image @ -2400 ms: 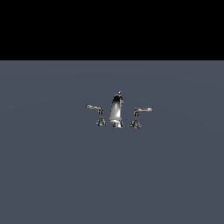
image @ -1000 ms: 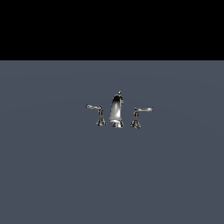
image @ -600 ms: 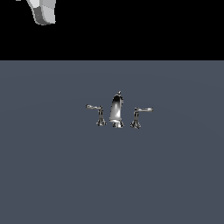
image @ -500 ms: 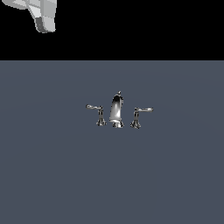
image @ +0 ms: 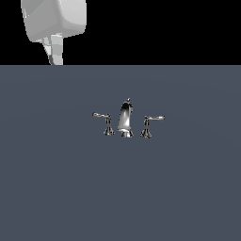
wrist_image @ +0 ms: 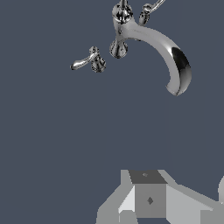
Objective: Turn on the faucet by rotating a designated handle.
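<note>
Since the earlier frames, only the arm has moved: it was absent from the exterior view at first, then a small white piece showed at the top edge, and now a much larger white block of the arm (image: 54, 21) fills the upper part of that view toward its left, with a narrower piece (image: 55, 52) hanging from it against the black background. Whether that narrow piece is one finger of the gripper or something else I cannot tell, so the state of the jaws is not readable from either view (the wrist view shows only grey and white body panels (wrist_image: 148, 199) along one edge, no fingertips).

On the flat slate-grey surface (image: 56, 188) the faucet (image: 125, 120) stands where it stood before, unmoved. Its tall curved spout (image: 125, 117) is in the middle, with a tiny knob on top. The handle (image: 106, 122) stands just beside the spout toward the exterior view's left, its lever pointing further that way on a flared post. The twin handle (image: 148, 124) stands on the spout's other side, its lever pointing toward the exterior view's right. Both are shorter than the spout.

In the wrist view the spout (wrist_image: 153, 43) arches out with its mouth turned down, away from the camera, the handle (wrist_image: 89, 61) sits apart from its base, and the twin (wrist_image: 148, 9) is partly cut off at the picture's edge. The arm is well apart from the faucet, touching nothing.
</note>
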`<state>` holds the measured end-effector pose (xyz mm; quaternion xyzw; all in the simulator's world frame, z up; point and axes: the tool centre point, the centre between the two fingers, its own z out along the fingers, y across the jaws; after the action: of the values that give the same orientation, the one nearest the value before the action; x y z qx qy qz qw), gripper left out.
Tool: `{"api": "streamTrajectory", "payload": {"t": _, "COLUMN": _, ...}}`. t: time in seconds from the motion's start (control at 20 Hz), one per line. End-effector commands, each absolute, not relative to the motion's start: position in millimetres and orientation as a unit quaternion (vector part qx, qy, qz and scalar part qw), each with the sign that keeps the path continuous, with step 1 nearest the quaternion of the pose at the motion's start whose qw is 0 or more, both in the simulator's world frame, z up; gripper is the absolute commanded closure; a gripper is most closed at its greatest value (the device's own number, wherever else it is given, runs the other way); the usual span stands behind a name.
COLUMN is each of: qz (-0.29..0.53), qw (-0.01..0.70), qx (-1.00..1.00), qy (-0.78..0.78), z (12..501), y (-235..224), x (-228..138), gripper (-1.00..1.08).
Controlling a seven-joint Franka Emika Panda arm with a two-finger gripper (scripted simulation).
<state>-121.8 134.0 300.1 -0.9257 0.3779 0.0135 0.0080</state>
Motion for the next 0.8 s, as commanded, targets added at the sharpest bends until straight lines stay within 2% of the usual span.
{"api": "streamTrajectory", "payload": {"t": 0.0, "qz": 0.013, "qw": 0.009, "qx": -0.916, "qy": 0.401, "z": 289, "y": 138, "x": -110, "gripper": 1.08}}
{"api": "streamTrajectory", "payload": {"t": 0.75, "qz": 0.009, "qw": 0.008, "qx": -0.851, "qy": 0.524, "z": 227, "y": 146, "x": -40, "gripper": 1.08}}
